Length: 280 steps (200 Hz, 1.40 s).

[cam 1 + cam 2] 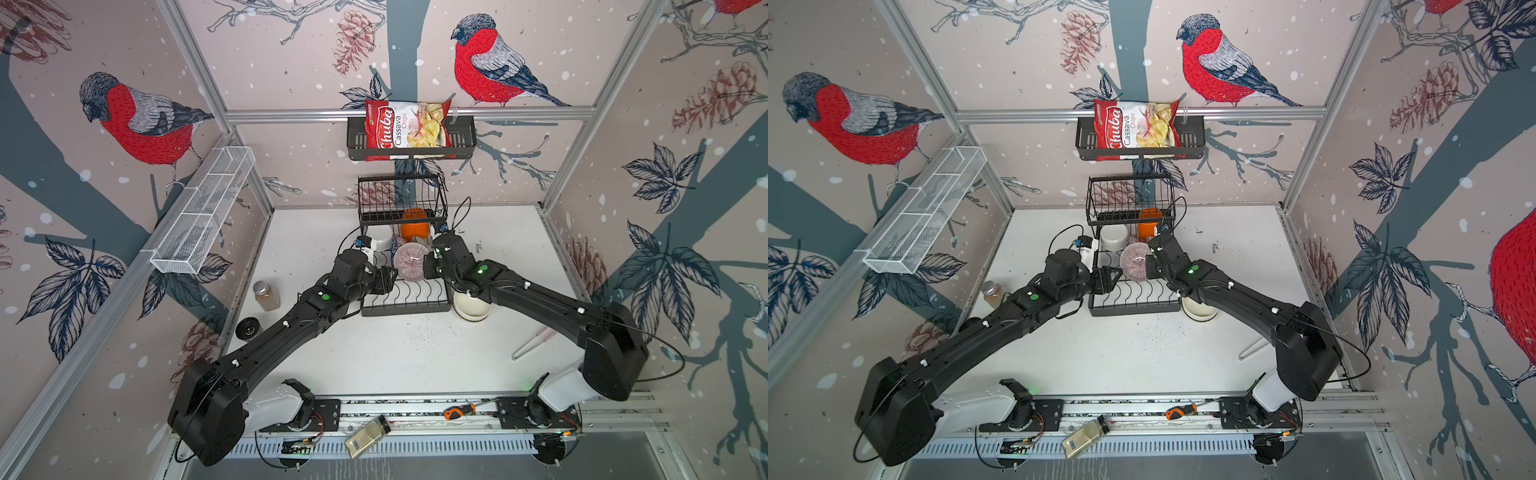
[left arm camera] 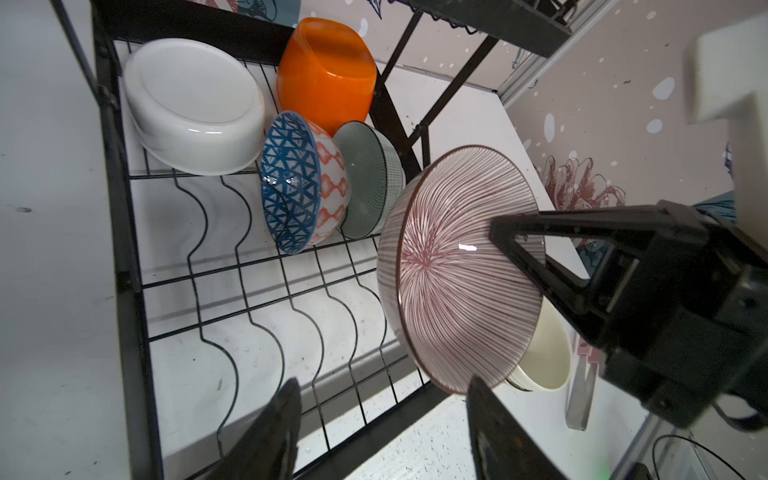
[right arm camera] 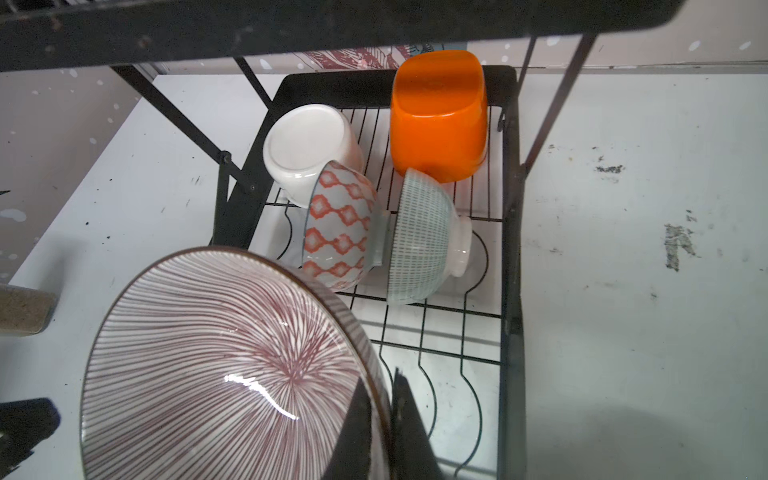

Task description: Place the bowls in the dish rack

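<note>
**Loading the rack:** the right gripper (image 3: 384,401) clamps the rim of a striped bowl (image 1: 410,259) over the dish rack (image 1: 405,305). One finger is inside the bowl and one outside, so the jaws are closed tight on the rim. The bowl stands on edge, its mouth turned toward the left arm and tipped a little upward. Whether its lower rim touches the wires cannot be told. The left gripper (image 2: 382,415) hangs just beside that lower rim — jaws partly apart, holding nothing.

The rack's long axis runs from the near side of the table (image 1: 374,353) toward the back wall, with its raised basket (image 1: 401,199) at the far end. Beneath the basket, on the lower grid, a white bowl (image 2: 195,104) and a squarish orange bowl (image 2: 328,75) sit upside down, side by side. In front of them a blue-and-red patterned bowl (image 2: 299,183) and a green bowl (image 2: 370,178) stand on edge at the wavy slots. They touch, and their mouths face the same way as the striped bowl's.

A cream bowl (image 1: 471,309) rests on the table just beside the rack's near right corner, partly under the right arm. On the back wall, a black wall shelf (image 1: 461,137) holds a chips bag (image 1: 405,124).
</note>
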Each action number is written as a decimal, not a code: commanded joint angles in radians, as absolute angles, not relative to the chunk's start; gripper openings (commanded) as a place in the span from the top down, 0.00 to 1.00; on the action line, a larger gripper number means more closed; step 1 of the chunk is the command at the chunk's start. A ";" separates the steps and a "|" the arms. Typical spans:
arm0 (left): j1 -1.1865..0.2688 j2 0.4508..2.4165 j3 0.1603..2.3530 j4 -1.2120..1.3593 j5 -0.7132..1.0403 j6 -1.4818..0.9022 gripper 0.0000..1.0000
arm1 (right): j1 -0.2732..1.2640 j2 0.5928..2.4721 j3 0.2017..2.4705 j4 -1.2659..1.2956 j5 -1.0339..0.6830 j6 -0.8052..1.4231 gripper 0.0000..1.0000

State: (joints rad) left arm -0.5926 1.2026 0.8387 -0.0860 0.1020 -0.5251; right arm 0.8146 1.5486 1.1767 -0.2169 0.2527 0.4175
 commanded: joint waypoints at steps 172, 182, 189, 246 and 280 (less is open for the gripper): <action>-0.591 1.298 0.887 -0.164 -0.062 -0.573 0.67 | 0.959 1.677 1.293 -0.170 0.418 0.380 0.98; -0.591 1.301 0.887 -0.164 -0.064 -0.573 0.68 | 0.960 1.681 1.295 -0.171 0.419 0.379 0.98; -0.592 1.304 0.888 -0.163 -0.064 -0.573 0.69 | 0.962 1.683 1.296 -0.170 0.419 0.379 0.98; -0.591 1.316 0.887 -0.163 -0.073 -0.574 0.78 | 0.972 1.694 1.307 -0.173 0.422 0.377 0.96; -0.590 1.321 0.888 -0.158 -0.076 -0.574 0.87 | 0.974 1.694 1.308 -0.170 0.411 0.375 0.93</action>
